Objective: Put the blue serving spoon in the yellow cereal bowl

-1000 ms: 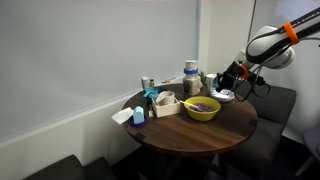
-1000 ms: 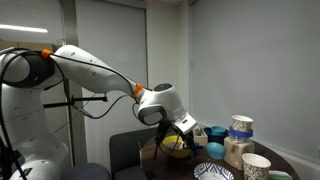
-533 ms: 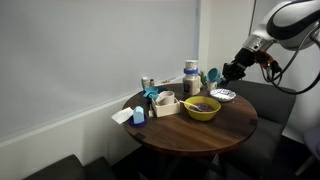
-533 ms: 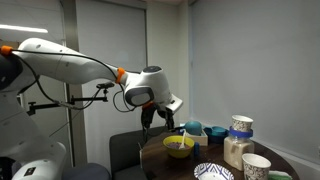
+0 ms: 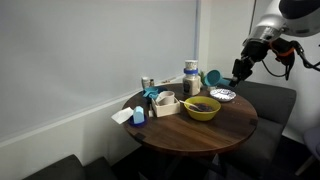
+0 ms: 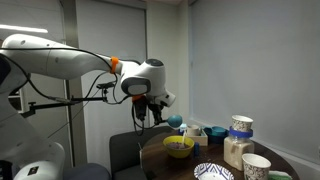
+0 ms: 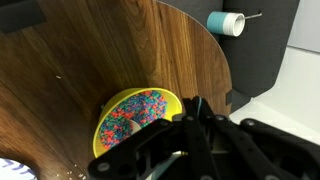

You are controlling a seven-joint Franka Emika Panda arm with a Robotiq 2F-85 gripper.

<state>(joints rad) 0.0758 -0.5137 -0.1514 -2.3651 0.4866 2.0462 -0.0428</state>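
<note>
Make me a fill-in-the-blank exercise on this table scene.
The bowl with colourful bits in it is ____.
The table is made of ____.
The patterned dish is blue and ____.
The gripper hangs ____ the table, holding a blue scoop.
Missing words: yellow; wood; white; above.

I see a round table (image 7: pixel 110 50) of dark brown wood, its grain plain and its top faintly shiny. The yellow cereal bowl (image 7: pixel 98 128) looks like smooth plastic with a soft gloss. The arm (image 6: pixel 60 58) wears a glossy white shell.
</note>
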